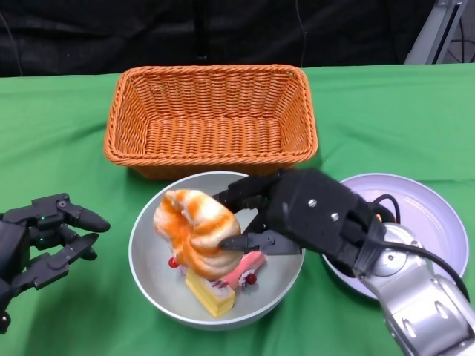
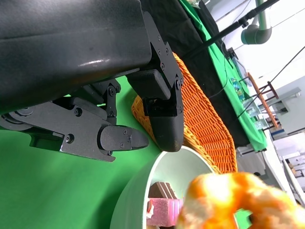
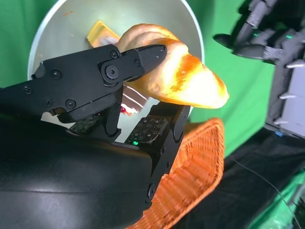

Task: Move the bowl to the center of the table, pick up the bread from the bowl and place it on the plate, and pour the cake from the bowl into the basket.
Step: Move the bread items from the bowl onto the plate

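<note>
I've got the right hand (image 1: 289,215) over the bowl (image 1: 148,263), fingers pinched on the bread (image 1: 194,226). Bread sits at the hand's 9 o'clock in the head view, above the bowl's upper-left part. Right wrist view confirms the grip: one finger (image 3: 128,64) lies across the bread's (image 3: 183,78) top, others under it, loaf sticking out past the fingertips.

Cake (image 1: 211,289) lies in the bowl at about 6 o'clock of the bread, with a pink slice (image 1: 245,268) just beside it.

Bowl is mid-table, just below the basket (image 1: 211,119), which is at its 12. Plate (image 1: 430,215) at the bowl's 3 o'clock, partly under my right forearm.

Left hand (image 1: 44,237) sits at the bowl's 9 o'clock, apart from it, fingers nearly shut and holding nothing.
</note>
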Robot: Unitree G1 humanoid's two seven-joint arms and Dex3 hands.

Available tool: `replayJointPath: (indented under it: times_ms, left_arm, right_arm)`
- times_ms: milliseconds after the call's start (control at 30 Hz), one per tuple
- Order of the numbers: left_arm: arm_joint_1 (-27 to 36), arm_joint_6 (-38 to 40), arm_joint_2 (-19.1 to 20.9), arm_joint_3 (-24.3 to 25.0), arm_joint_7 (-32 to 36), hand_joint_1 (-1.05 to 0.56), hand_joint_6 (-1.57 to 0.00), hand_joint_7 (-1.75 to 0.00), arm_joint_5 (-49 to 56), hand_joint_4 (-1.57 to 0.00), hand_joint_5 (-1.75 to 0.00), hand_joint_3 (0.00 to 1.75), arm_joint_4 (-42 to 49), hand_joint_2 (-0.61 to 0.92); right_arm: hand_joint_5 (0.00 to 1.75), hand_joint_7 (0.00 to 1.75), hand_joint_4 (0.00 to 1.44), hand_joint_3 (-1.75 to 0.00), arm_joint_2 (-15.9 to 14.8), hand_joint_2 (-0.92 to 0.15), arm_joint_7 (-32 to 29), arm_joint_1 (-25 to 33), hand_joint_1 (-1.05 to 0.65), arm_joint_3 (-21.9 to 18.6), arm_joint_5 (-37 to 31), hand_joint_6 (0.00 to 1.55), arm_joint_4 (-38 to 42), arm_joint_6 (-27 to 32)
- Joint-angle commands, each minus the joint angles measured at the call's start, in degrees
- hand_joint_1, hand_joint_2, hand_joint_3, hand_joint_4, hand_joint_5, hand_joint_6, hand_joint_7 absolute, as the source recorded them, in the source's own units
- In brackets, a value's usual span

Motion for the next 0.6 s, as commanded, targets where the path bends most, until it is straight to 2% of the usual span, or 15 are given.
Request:
replayJointPath:
  times_ms: [33,133,200,233,267,300,367,467,600]
  left_arm:
    - [-0.28,-0.25,1.29,0.23,1.03,-0.10,-0.85,-0.88,-0.03,-0.81,-1.23,0.29,0.13,0.92]
    - [-0.21,-0.26,1.29,0.32,0.81,-0.10,-0.85,-0.88,-0.19,-0.81,-1.23,0.29,0.08,0.92]
    - [-0.19,-0.61,1.37,0.30,0.89,-0.10,-0.84,-0.88,0.00,-0.80,-1.22,0.29,0.17,0.92]
    - [-0.22,-0.80,1.40,0.29,0.95,-0.10,-0.84,-0.88,0.08,-0.80,-1.22,0.29,0.25,0.92]
    - [-0.28,-0.83,1.39,0.31,0.87,-0.10,-0.84,-0.88,-0.01,-0.80,-1.22,0.29,0.34,0.92]
    - [-0.34,-0.72,1.36,0.35,0.70,-0.10,-0.84,-0.88,-0.21,-0.81,-1.22,0.29,0.40,0.92]
    - [-0.43,-0.35,1.29,0.44,0.48,-0.08,-0.84,-0.88,-0.56,-0.81,-1.22,0.30,0.44,0.92]
    - [-0.48,-0.18,1.31,0.47,0.38,-0.08,-0.85,-0.88,-0.71,-0.81,-1.22,0.30,0.47,0.92]
    - [-0.45,0.11,1.36,0.40,1.10,-0.08,-0.85,-0.88,-0.13,-0.80,-1.22,0.30,0.32,0.92]
  right_arm:
    - [0.69,0.02,0.91,-0.10,-0.86,-0.92,0.15,0.86,-0.28,-0.80,0.54,1.10,-1.69,0.61]
    - [0.69,0.02,0.93,-0.10,-0.97,-0.92,-0.23,2.16,-0.26,-1.69,0.86,1.11,-4.48,1.44]
    - [0.78,0.02,0.98,-0.08,-1.26,-0.92,-0.69,3.43,-0.22,-2.33,1.01,1.11,-6.33,0.47]
    - [0.80,0.02,0.98,-0.07,-1.93,-0.92,-1.11,4.23,-0.22,-2.60,0.89,1.12,-6.59,-2.34]
    - [0.95,0.03,0.93,-0.06,-2.80,-0.92,-1.82,5.05,-0.20,-2.83,0.40,1.13,-6.75,-5.45]
    - [1.23,0.03,0.83,-0.04,-3.75,-0.92,-2.61,5.88,-0.19,-3.11,-0.23,1.14,-6.81,-8.73]
    - [1.44,0.03,0.72,-0.02,-5.35,-0.92,-3.67,7.16,-0.20,-3.71,-1.28,1.14,-7.22,-13.14]
    - [1.44,0.02,0.69,-0.04,-6.27,-0.92,-3.78,7.93,-0.21,-4.38,-1.22,1.13,-7.64,-15.23]
    - [1.47,0.03,0.72,-0.02,-9.19,-0.91,-4.51,10.00,-0.19,-7.08,-1.59,1.15,-8.28,-21.48]
